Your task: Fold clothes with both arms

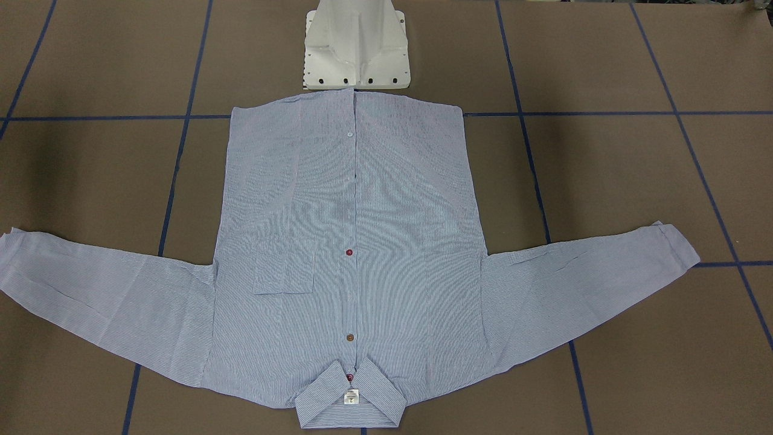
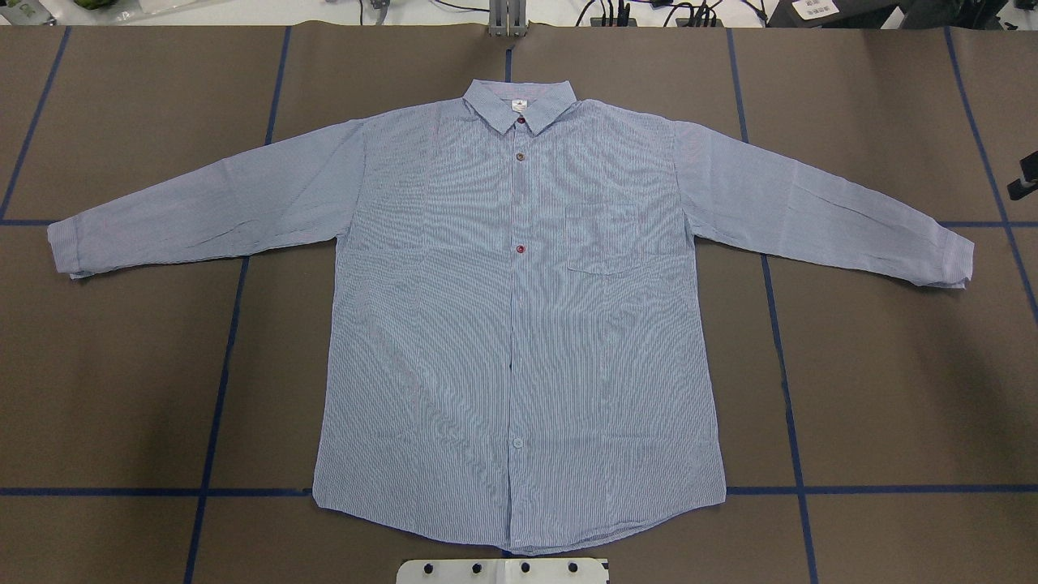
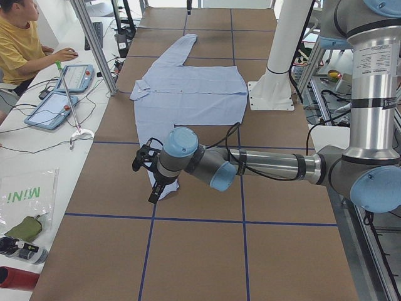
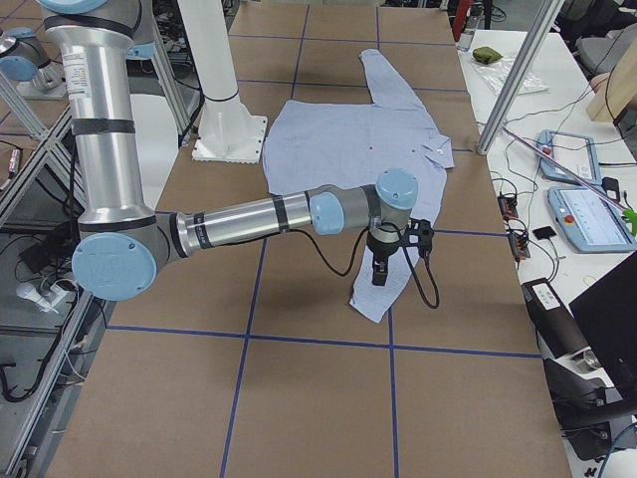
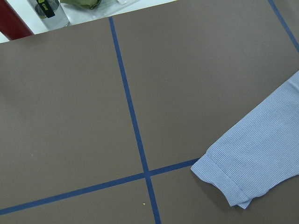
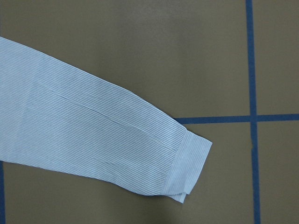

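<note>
The light blue-and-white striped shirt point(image 2: 519, 324) lies flat and face up on the brown table, buttoned, both sleeves spread out, collar point(image 1: 350, 405) away from the robot. My left gripper point(image 3: 153, 188) hovers over the cuff of the sleeve on my left point(image 5: 233, 182). My right gripper point(image 4: 378, 274) hovers over the other cuff point(image 6: 187, 163). Neither wrist view shows fingers, but both grippers are open. Neither touches the cloth as far as I can see.
The white pedestal base point(image 1: 356, 48) stands just behind the shirt's hem. Blue tape lines point(image 2: 219, 365) cross the table. An operator point(image 3: 19, 44) sits at a side desk with tablets point(image 3: 53, 106). A red bottle point(image 5: 14, 23) lies past the table's left end.
</note>
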